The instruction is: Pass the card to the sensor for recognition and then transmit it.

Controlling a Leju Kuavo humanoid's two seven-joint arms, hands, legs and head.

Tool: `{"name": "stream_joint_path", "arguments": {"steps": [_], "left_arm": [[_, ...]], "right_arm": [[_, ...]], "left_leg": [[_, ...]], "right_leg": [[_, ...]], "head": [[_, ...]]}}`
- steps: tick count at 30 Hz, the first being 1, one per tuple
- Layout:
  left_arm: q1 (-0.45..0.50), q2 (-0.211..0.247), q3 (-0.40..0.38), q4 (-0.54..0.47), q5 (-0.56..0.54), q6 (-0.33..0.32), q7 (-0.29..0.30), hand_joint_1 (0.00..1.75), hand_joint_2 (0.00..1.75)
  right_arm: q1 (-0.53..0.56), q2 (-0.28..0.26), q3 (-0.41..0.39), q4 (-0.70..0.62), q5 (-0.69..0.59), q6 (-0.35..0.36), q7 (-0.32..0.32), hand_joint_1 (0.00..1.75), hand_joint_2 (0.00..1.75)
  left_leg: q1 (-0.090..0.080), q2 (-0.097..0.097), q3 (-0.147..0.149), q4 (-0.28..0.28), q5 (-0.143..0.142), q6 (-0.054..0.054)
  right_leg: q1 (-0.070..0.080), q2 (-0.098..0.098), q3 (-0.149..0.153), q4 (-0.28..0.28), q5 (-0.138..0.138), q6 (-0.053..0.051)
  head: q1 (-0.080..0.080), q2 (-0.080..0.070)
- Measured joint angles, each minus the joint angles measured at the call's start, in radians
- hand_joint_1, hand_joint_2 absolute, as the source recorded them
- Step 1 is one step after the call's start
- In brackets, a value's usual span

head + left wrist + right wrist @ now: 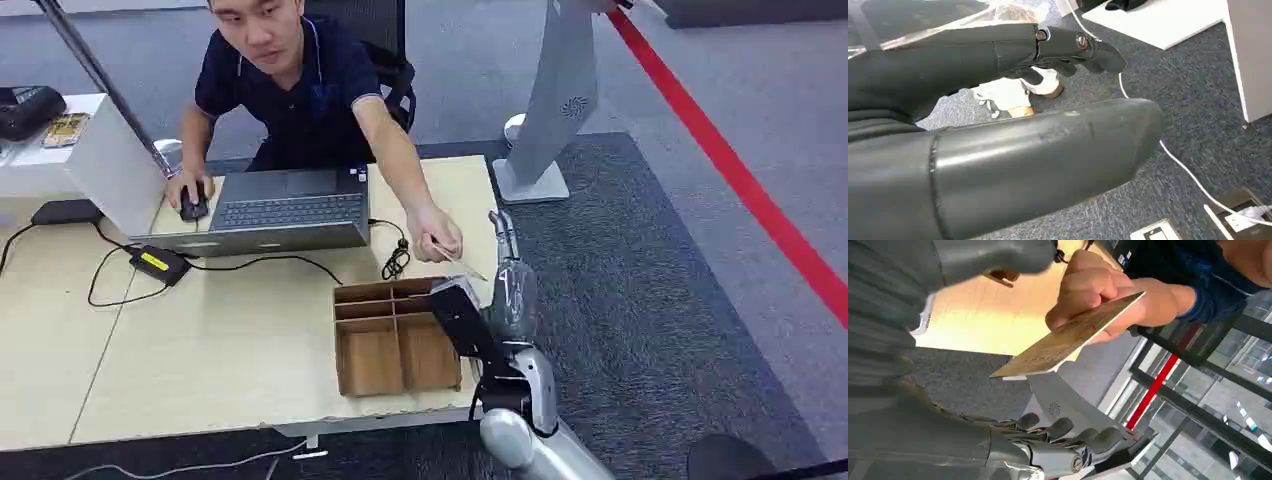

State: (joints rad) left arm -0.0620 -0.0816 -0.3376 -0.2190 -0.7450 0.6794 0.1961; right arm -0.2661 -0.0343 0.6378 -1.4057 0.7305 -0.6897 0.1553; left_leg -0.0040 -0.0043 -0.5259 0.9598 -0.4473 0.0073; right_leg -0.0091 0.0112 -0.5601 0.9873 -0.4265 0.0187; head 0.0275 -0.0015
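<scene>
Because the right robot hand (500, 262) stands raised at the desk's right edge with its fingers spread and nothing between them, the handover can easily miss: the thin tan card (1068, 337) is pinched in the person's hand (436, 234), just beside the robot hand's dark fingers (1063, 432) but apart from them. If the fingers close before the card sits between thumb and fingers, they would likely clip its edge, knock it loose, or nip the person's fingertips. If the person lets go early, I judge the flat, slippery card would drop onto the pale wooden desk (230, 330) or into the brown cardboard divider tray (395, 335) just below, where a many-fingered hand would struggle to lift it. In the right wrist view the card is tilted, edge toward the palm, so a grip on one corner might let it swivel.

The left robot hand (1063, 50) hangs over grey carpet, its dark fingers held open with nothing in them.

Farther out, a dark grey laptop (275, 210) sits before the person, and a white upright stand (555, 110) rises on the floor beyond the desk; whether it is the sensor I cannot tell.
</scene>
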Motion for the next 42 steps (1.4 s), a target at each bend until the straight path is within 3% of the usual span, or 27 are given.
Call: {"name": "stream_joint_path", "arguments": {"steps": [27,36,42], "left_arm": [[0.0,0.0,0.0,0.0,0.004,0.0,-0.001,0.0,0.0],[0.0,0.0,0.0,0.0,0.017,0.0,0.006,0.0,0.0],[0.0,0.0,-0.002,0.0,0.024,0.0,0.012,0.0,0.0]], "right_arm": [[0.0,-0.002,0.013,0.001,-0.021,-0.001,-0.011,1.75,1.75],[0.036,-0.023,0.005,0.028,-0.021,-0.003,0.036,1.75,1.75],[0.087,-0.048,-0.044,0.071,0.029,-0.004,0.065,1.75,1.75]], "left_leg": [[0.0,0.0,0.0,0.0,0.0,0.0],[0.0,0.0,0.0,0.0,0.0,0.0],[0.0,0.0,-0.001,0.0,0.0,0.0]], "right_leg": [[0.0,0.0,-0.001,0.0,0.0,0.0],[0.0,0.0,-0.001,0.0,0.0,0.0],[0.0,0.0,-0.001,-0.001,0.0,0.0]], "head": [[0.0,0.0],[0.0,0.0],[0.0,0.0]]}}
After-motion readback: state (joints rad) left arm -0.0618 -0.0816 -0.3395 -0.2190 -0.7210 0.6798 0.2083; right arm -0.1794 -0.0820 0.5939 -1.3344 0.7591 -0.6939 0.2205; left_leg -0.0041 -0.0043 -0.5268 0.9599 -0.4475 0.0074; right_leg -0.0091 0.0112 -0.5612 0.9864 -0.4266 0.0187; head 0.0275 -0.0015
